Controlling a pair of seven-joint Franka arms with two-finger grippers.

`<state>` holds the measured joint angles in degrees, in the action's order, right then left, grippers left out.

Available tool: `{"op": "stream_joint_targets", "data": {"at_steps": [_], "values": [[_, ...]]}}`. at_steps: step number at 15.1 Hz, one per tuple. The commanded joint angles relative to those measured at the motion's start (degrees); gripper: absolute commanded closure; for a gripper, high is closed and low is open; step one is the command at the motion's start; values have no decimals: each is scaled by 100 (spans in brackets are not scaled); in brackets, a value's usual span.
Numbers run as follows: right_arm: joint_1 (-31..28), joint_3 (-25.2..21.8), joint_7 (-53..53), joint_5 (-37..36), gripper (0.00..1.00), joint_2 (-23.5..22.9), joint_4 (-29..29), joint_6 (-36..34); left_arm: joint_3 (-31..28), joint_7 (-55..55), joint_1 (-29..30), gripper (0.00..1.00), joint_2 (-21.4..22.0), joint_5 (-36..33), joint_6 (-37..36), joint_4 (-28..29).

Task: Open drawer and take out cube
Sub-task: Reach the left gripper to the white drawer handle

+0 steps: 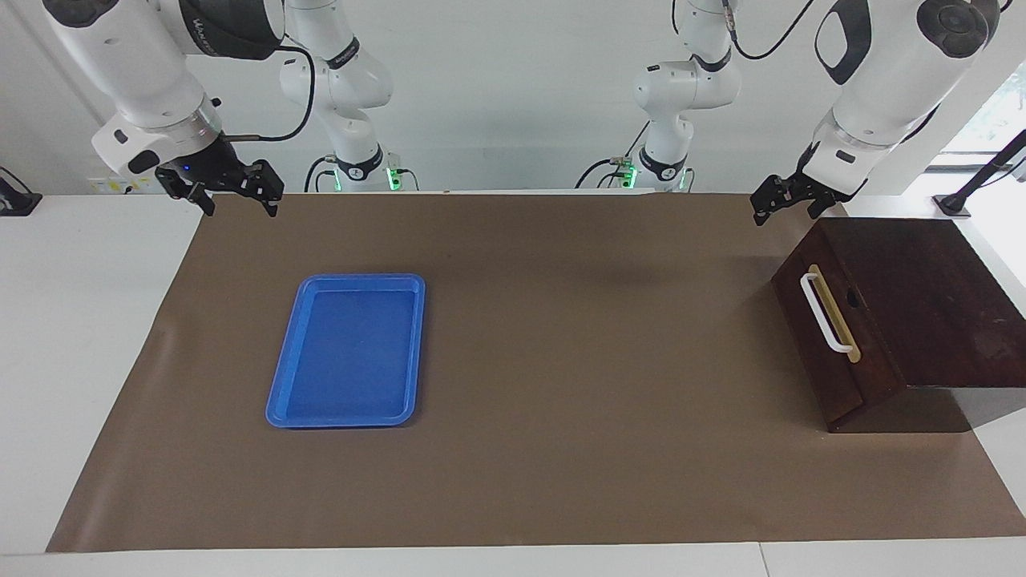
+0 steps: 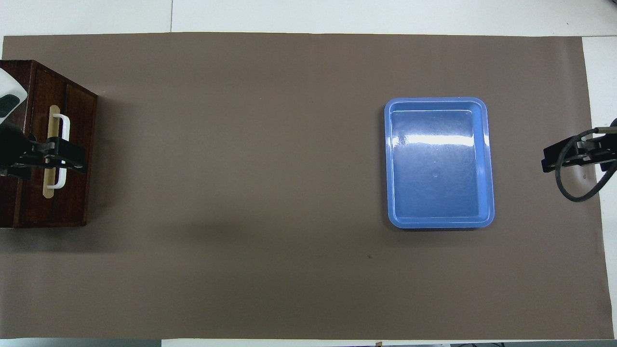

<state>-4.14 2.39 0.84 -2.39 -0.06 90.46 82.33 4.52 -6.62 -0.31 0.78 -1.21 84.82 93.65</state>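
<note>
Drawer [image 1: 826, 336] shut in its box [image 1: 922, 304] at the left arm's end of the table [image 1: 561, 481], handle [image 1: 826, 312] untouched. Cube not visible. Left end effector [image 1: 789, 204] up over the box edge, open and empty. Right end effector [image 1: 232, 192] waits over its own table end, fingers spread, empty. Blue tray [image 1: 346, 350] empty, toward the right arm's end.

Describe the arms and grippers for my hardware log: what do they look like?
Both arms are glossy white with dark grey joint caps. The left gripper and right gripper are black two-finger units. A black cable loops to the right gripper; green lights glow at both bases.
</note>
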Motion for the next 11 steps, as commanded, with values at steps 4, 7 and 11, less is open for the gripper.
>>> {"op": "stream_joint_targets", "data": {"at_steps": [4,7,11], "values": [[-131,42,206,107,0,59,51,29,-83,99,-110,0,-43,51,8,-75],[-122,42,206,107,0,59,51,28,-30,91,-136,0,36,-447,823,336],[-131,51,215,107,0,59,42,11,-30,256,-171,0,212,-626,1967,1198]]}}
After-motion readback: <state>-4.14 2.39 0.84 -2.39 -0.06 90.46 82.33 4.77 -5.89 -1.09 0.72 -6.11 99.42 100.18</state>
